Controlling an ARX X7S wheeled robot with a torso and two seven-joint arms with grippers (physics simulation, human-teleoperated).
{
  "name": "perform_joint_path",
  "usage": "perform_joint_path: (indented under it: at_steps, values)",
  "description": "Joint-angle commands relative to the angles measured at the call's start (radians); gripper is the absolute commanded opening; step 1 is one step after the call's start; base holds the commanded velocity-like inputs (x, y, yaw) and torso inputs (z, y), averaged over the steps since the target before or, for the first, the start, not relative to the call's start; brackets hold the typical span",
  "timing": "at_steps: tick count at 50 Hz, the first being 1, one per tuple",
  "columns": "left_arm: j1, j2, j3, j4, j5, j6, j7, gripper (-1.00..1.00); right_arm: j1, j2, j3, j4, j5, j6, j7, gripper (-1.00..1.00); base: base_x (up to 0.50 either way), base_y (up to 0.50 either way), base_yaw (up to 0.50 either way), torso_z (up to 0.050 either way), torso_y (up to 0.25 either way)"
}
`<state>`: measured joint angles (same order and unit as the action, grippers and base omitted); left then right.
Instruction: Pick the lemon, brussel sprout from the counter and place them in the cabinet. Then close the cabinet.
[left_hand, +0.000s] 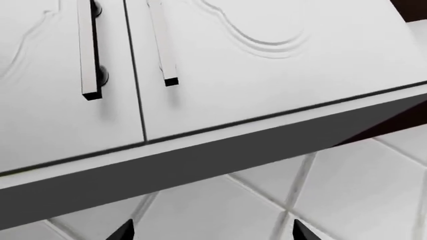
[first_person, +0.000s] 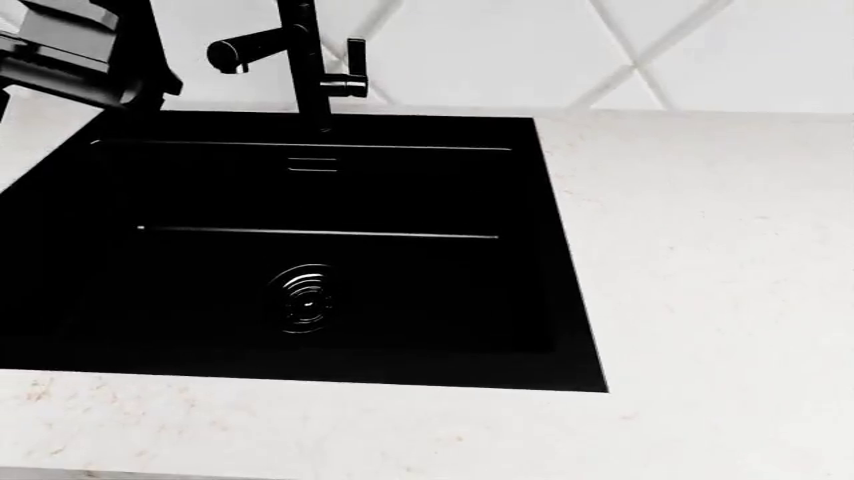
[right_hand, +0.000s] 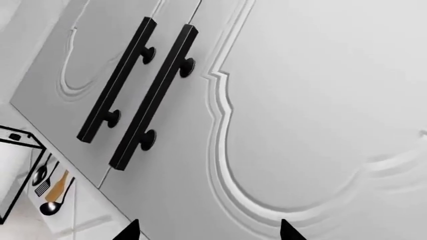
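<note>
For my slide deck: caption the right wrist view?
Right pincer open, facing closed white cabinet doors with paired black bar handles.

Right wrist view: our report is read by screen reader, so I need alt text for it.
Two closed white cabinet doors with raised curved moulding meet at a seam flanked by two long black bar handles. The right gripper's two dark fingertips peek in, spread apart and empty; utensils hang on the wall beyond.

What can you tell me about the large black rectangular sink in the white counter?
The large black rectangular sink is set flush into the white marble-look counter, seen in the head view. Its matte basin is deep, with a round ribbed drain on the floor and a slotted overflow on the back wall. A black faucet stands behind its rear edge. The basin looks empty and dry.
</note>
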<state>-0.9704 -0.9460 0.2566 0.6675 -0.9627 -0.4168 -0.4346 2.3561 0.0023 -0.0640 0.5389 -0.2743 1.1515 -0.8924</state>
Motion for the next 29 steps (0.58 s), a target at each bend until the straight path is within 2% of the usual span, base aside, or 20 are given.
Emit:
perform_joint_path:
  at_steps: [1,10,29]
  values:
    - [-0.002,-0.016,0.004,-0.024,0.016,-0.014,0.006,1.00,0.000,0.012,0.045,-0.107,0.000,0.097,0.001,1.00,0.00,0.00,0.00,0.000,0.000]
    - [0.006,-0.024,-0.006,-0.024,0.010,-0.012,0.002,1.00,-0.009,0.072,0.018,-0.172,-0.035,0.178,0.021,1.00,0.00,0.00,0.00,0.000,0.000]
    - [0.025,-0.064,-0.026,-0.031,-0.018,-0.064,-0.067,1.00,-0.034,0.171,-0.061,-0.482,-0.090,0.405,-0.066,1.00,0.00,0.00,0.00,0.000,0.000]
